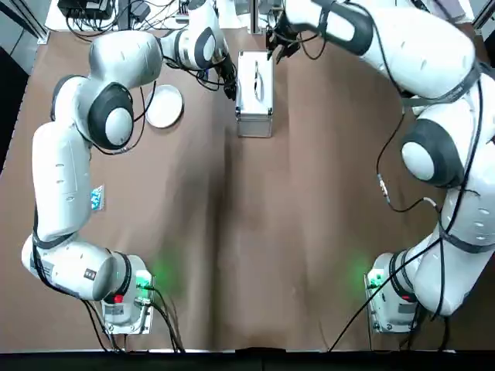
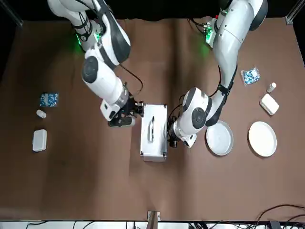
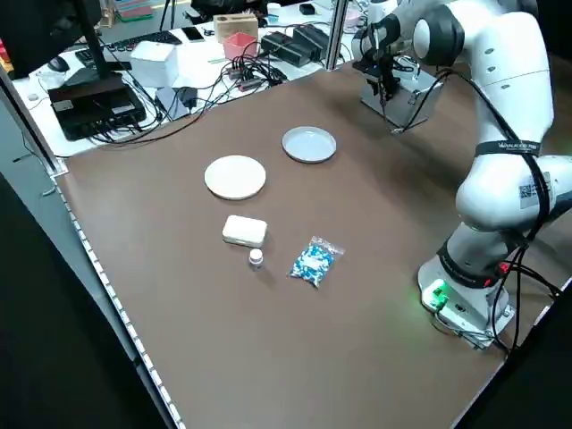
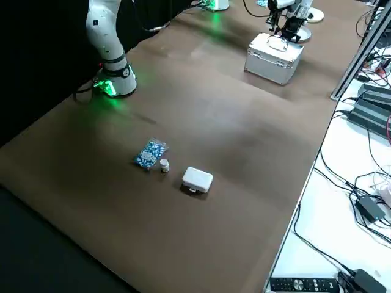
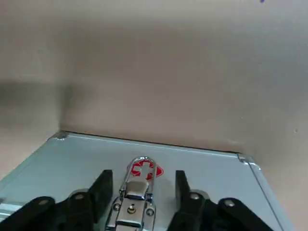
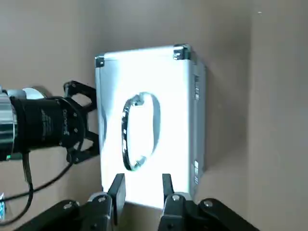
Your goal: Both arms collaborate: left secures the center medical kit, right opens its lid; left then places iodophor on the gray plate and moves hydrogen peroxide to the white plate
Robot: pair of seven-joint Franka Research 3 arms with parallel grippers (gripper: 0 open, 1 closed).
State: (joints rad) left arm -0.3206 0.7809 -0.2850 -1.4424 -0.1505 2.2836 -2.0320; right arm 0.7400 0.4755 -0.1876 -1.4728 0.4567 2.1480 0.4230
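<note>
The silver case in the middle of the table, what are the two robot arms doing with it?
Both arms are working on the silver metal medical case, whose lid is still shut. The left claw is at the case's long side, its open fingers either side of the metal latch. The right claw hangs open above one short end of the lid. The rimmed gray plate and the flat white plate beside it hold nothing yet.

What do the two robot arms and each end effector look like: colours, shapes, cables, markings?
Both arms are glossy white with rounded dark grey joint caps. The left arm and right arm carry black cables along their links. Green lights glow at both bases. Each end effector, left and right, is black with two fingers.
</note>
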